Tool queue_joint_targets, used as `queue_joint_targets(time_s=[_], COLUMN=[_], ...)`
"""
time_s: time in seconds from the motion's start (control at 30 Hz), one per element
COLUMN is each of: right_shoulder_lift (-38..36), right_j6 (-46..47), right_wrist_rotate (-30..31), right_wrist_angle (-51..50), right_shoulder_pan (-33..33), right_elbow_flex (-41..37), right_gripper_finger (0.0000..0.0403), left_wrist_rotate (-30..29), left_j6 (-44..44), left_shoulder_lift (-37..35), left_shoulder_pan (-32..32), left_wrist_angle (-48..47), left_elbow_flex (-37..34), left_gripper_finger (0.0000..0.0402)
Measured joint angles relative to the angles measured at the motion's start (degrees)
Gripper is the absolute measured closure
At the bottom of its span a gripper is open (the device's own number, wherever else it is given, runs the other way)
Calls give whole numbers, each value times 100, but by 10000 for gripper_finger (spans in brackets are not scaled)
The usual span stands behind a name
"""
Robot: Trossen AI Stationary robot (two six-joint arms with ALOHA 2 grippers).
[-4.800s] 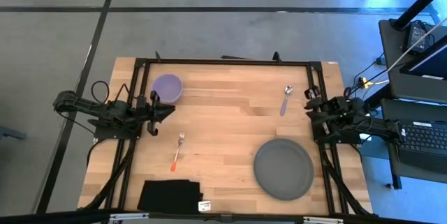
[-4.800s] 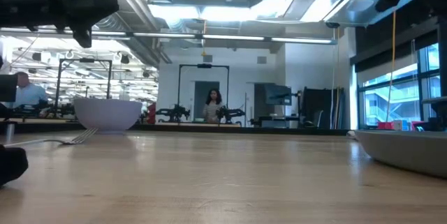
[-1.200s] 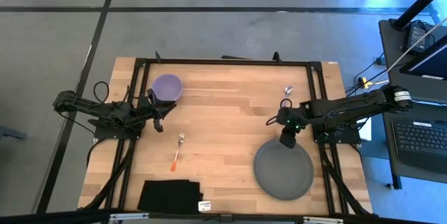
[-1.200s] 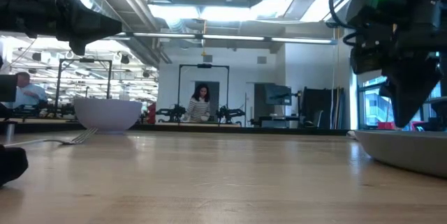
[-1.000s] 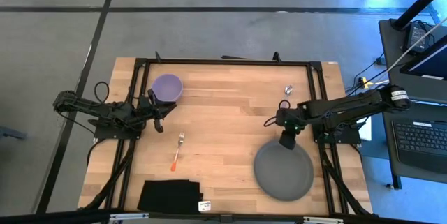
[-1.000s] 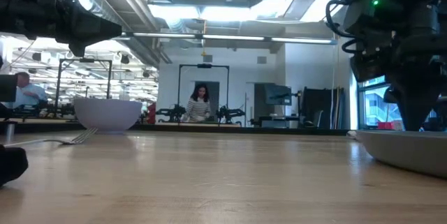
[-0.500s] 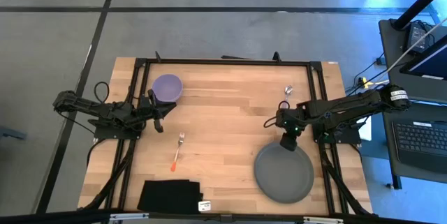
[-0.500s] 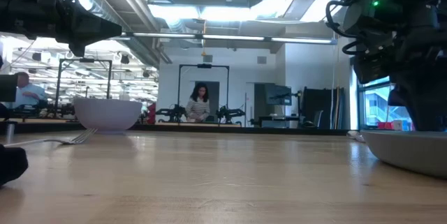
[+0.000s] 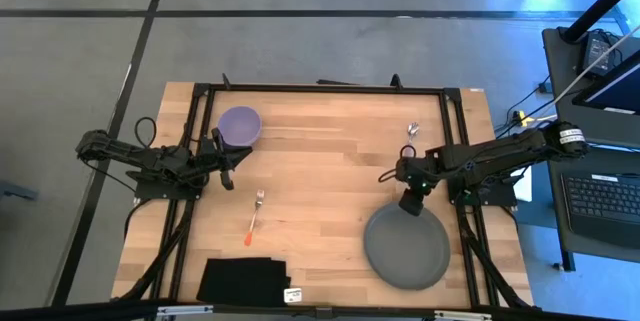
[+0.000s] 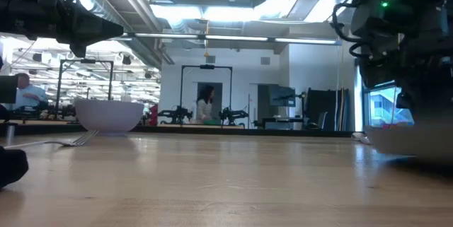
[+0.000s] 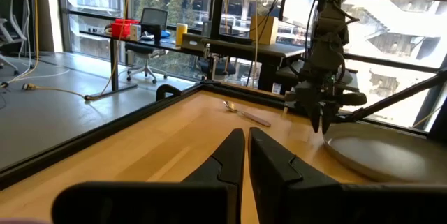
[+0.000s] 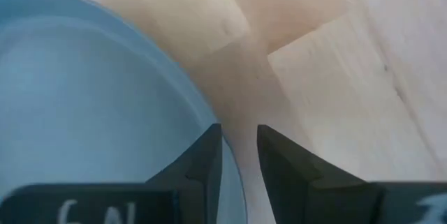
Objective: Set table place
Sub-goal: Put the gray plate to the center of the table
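The dark grey plate (image 9: 405, 251) lies at the table's near right. My right gripper (image 9: 410, 204) stands at its far rim, fingers pointing down, part open over the rim; the left wrist view shows it too (image 11: 323, 119). The lilac bowl (image 9: 240, 124) stands at the far left. My left gripper (image 9: 228, 166) is shut and empty just near of the bowl. The orange-handled fork (image 9: 254, 218) lies left of centre. The spoon (image 9: 410, 131) lies at the far right, partly hidden by my right arm. My right gripper has the plate's far rim (image 12: 227, 137) between its two fingers. One finger (image 12: 199, 165) is over the plate's inside and the other (image 12: 286, 165) is outside it, over the wood. The fingers come from above, pointing down. In the low view the plate (image 10: 410, 142) shows blurred.
A folded black cloth (image 9: 243, 281) lies at the near edge, left of centre. A black rail frame (image 9: 320, 89) runs around the tabletop. Bare wood lies between the fork and the plate. People show in the room beyond the table.
My right gripper has sunk onto the plate's far rim. In the low view the plate's edge now shows blurred and somewhat higher than half a second ago.
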Motion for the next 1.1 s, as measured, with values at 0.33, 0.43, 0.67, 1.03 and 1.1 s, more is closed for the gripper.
queue_joint_targets(time_s=[0.33,0.43,0.67,1.03,1.1], right_shoulder_lift=[18,17,15,414,510], right_j6=[273,282,295,440,445], right_wrist_rotate=[-64,-195,-241,-15,-1], right_wrist_angle=[652,735,764,991,1256], right_shoulder_pan=[-7,-9,-7,212,231], right_elbow_flex=[-85,-83,-83,-78,-81], right_gripper_finger=[346,363,366,370,378], left_wrist_rotate=[0,0,0,1,1], left_j6=[-5,-96,-106,-109,-109], left_shoulder_lift=[0,0,-1,0,-1], left_shoulder_pan=[0,0,0,0,0], left_wrist_angle=[0,0,0,-2,0], left_elbow_flex=[0,0,0,0,0], left_gripper_finger=[388,388,388,388,388])
